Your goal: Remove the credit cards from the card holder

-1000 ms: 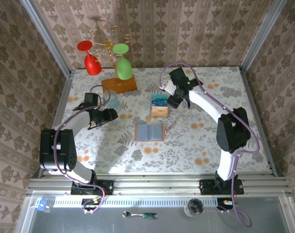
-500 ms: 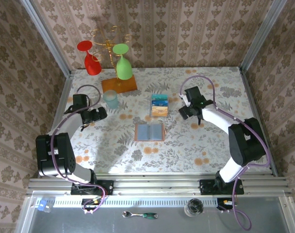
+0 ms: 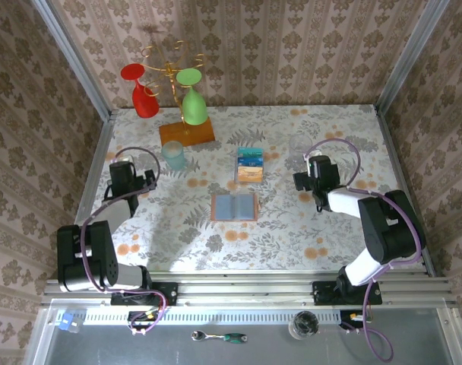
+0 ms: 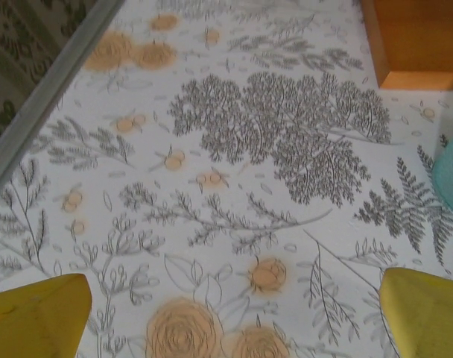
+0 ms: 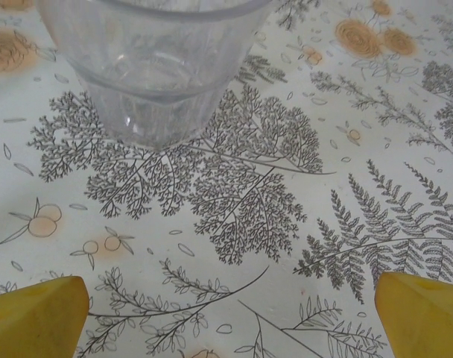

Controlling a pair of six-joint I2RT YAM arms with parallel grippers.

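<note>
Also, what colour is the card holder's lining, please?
The card holder is lined blue-grey; top external view shows it best.

1. No readable text, label, brand or number anywhere on the table.
2. On the credit cards (image 3: 250,165), print too small to make out.
3. On the card holder (image 3: 234,206), nothing legible either.

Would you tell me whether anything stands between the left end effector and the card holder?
Nothing visible does: bare table lies between the left end effector and the card holder; the teal cup stands off that line.
</note>
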